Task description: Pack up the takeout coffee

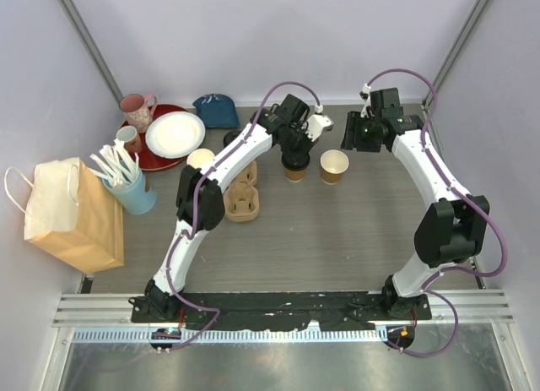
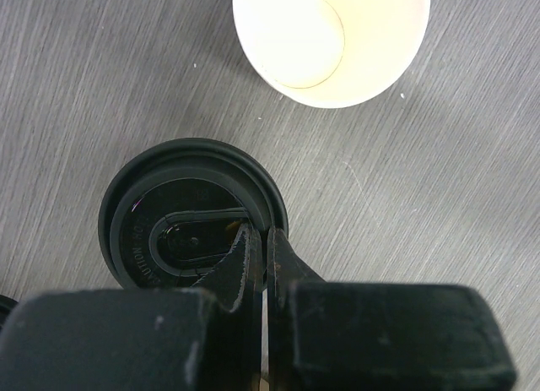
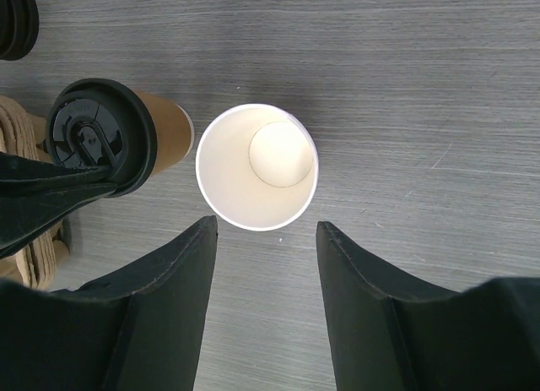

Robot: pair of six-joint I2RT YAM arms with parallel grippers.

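A tan takeout coffee cup with a black lid (image 1: 295, 169) stands at the table's middle back. It also shows in the left wrist view (image 2: 169, 205) and the right wrist view (image 3: 126, 129). My left gripper (image 1: 295, 154) (image 2: 260, 232) is shut on the lid's rim, one finger inside the rim and one outside. My right gripper (image 1: 353, 140) (image 3: 266, 226) is open and empty, hovering just short of a lidless cup (image 1: 334, 165) (image 3: 257, 167) (image 2: 331, 36). The edge of a second black lid (image 3: 13, 19) shows at the corner; its cup is hidden.
A cardboard cup carrier (image 1: 240, 195) lies left of the held cup. Another lidless cup (image 1: 201, 160) stands beside it. A paper bag (image 1: 72, 214) lies at the left, with a blue utensil cup (image 1: 135, 191), a red plate (image 1: 160, 159), a pink mug (image 1: 137, 111) and a blue cloth (image 1: 217, 111).
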